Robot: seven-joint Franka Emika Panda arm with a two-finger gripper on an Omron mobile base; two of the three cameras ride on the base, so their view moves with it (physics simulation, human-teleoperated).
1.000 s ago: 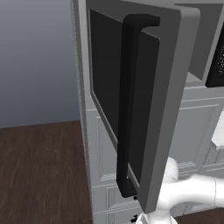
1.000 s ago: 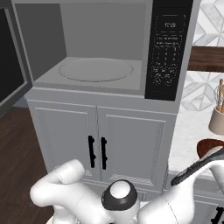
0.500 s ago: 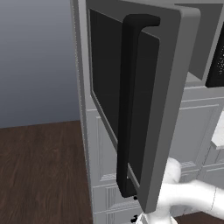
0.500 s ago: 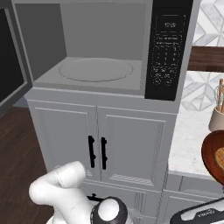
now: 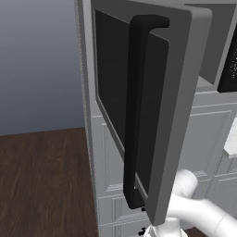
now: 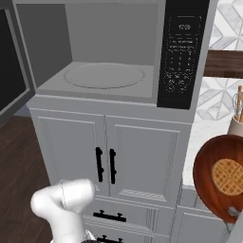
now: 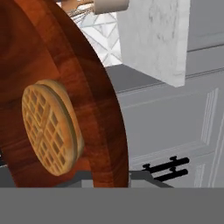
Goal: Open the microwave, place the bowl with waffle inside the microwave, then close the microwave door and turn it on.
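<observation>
Microwave door (image 5: 152, 106) hangs wide open, swung out to the left with its long black bar handle (image 5: 136, 111) facing the left base camera, and the microwave (image 6: 114, 52) shows a bare grey cavity with the round turntable (image 6: 104, 75) lying flat on its floor. Over in the right base view the white arm (image 6: 64, 201) bends low in front of the grey cabinet doors (image 6: 107, 159), elbow rounded at the bottom left, reaching off toward the lower right. There, at the right edge, the bowl with waffle (image 6: 219, 178) is up off the bench (image 6: 201, 137), tipped so its reddish-brown inside faces the camera, the waffle (image 6: 228, 176) sitting against its bottom, well below and to the right of the open cavity. From the hand camera the bowl's wooden wall fills the left side, tilted steeply, waffle pressed inside it, with the marble edge of the bench and black drawer pulls (image 7: 168, 168) beyond. The tool's fingertips are visible at the bowl, clamped on its rim. The black control strip (image 6: 182, 52) carries pale digits and rows of buttons, too small to read. A utensil holder (image 6: 236, 121) stands on the bench at far right.
</observation>
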